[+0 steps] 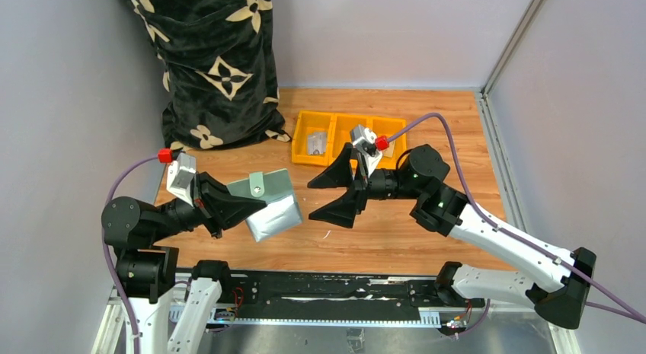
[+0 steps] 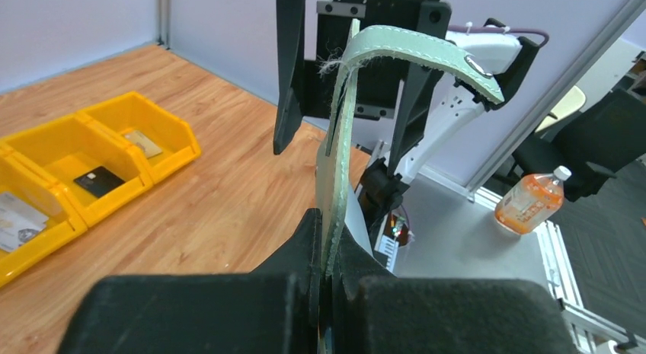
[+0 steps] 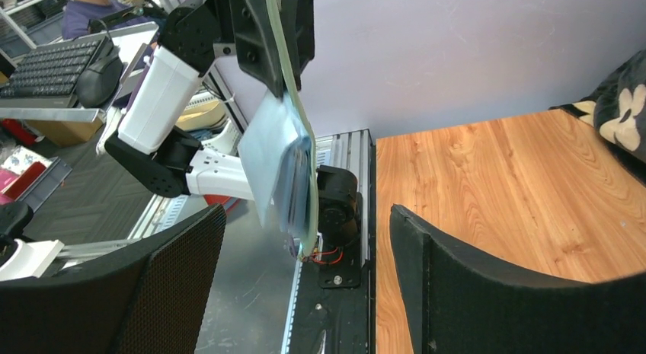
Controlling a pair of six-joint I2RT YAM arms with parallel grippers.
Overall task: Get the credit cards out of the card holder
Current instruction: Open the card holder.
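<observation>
My left gripper [image 1: 242, 209] is shut on one edge of the sage-green card holder [image 1: 268, 204] and holds it up above the table. Its snap flap [image 2: 426, 53] folds over at the top. In the left wrist view my fingers [image 2: 305, 240] pinch the card holder [image 2: 337, 164] edge-on. The pale blue-grey pocket side [image 3: 283, 160] faces my right gripper [image 1: 312, 201], which stands open just to the right of the holder with nothing between its fingers [image 3: 183, 255]. I cannot make out credit cards in the pockets. A black card [image 2: 97, 180] and a tan card [image 2: 143, 143] lie in the yellow bin [image 2: 164, 160].
The yellow three-part bin [image 1: 344, 123] sits at the back of the wooden table, behind my right arm. A black flowered bag [image 1: 217, 61] stands at the back left. Walls close off the left, back and right. An orange bottle [image 2: 526, 202] stands off the table.
</observation>
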